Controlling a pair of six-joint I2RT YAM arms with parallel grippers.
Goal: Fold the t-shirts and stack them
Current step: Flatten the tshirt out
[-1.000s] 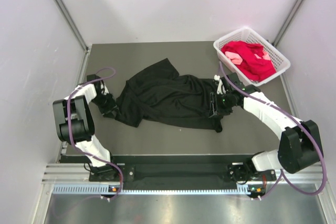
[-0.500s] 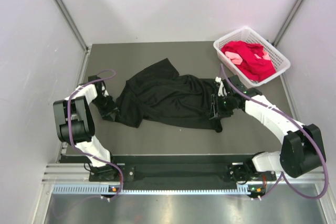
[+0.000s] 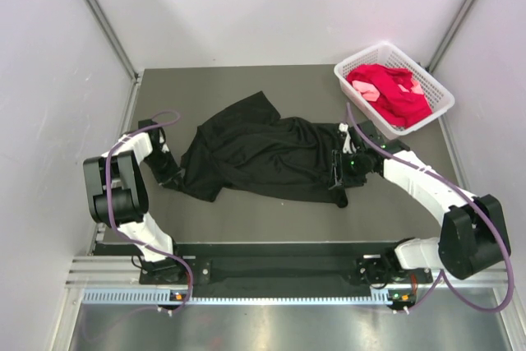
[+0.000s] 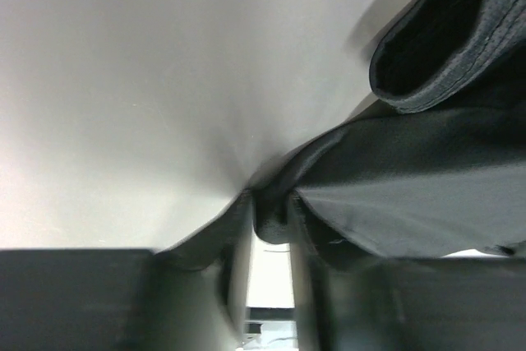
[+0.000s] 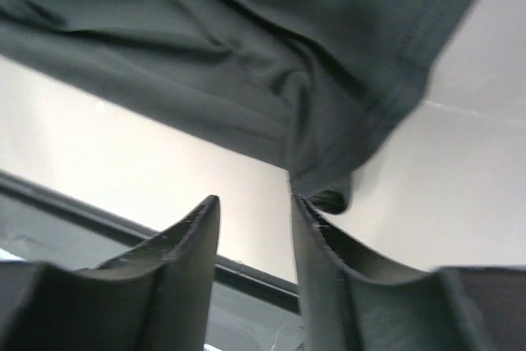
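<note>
Left gripper (image 4: 271, 218) pinched on black t-shirt (image 3: 255, 150) edge, likely to stretch it flat. Right gripper (image 5: 255, 200) jaws apart beside opposite corner, nothing held. Shirt lies crumpled between them. Far right, basket (image 3: 343, 76) holds red and pink shirts (image 3: 394, 94), awaiting turn.

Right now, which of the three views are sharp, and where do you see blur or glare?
Top external view: sharp, evenly lit, no glare; the black t-shirt is so dark that its folds show faintly. Left wrist view: blurred, most around the left gripper; the pale surface looks washed out. Right wrist view: the hem is blurred, the right gripper near the lens is soft.
</note>
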